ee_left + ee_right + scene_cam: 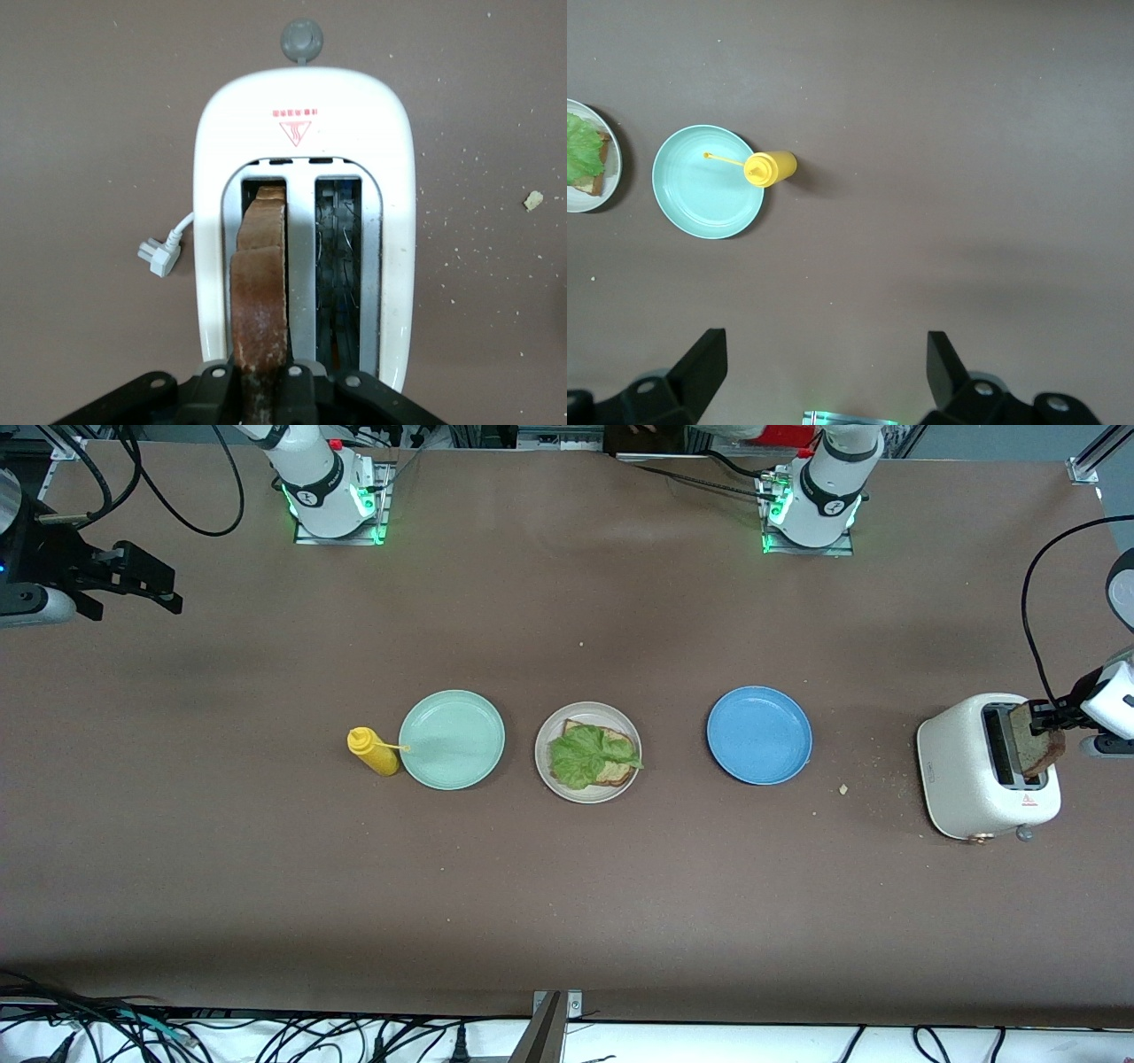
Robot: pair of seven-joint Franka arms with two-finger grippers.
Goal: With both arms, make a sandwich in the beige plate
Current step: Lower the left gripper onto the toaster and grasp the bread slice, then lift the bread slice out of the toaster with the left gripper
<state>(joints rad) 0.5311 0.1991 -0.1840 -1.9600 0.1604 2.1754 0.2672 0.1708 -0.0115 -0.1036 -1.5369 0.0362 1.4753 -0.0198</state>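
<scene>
L gripper (1048, 716) is clamped on the top edge of the 2nd bread slice (1038, 746), which stands partly up out of 1 slot of the toaster (985, 779) at the left arm's end of the table. R gripper (824, 367) waits w/ fingers spread wide, high over bare table near the mustard bottle (374, 750).

Beige plate (544, 766) sits mid-table btwn the mint plate (451, 739) and blue plate (758, 734), holding 1 slice w/ lettuce (586, 755) on top.

Risks: thin pinch on the crust, so the slice could tear or slip on the lift; it may drag on the slot wall and tip the toaster (unplugged, looks light). Lettuce overhangs the rim, so a crooked drop could push it off.
</scene>
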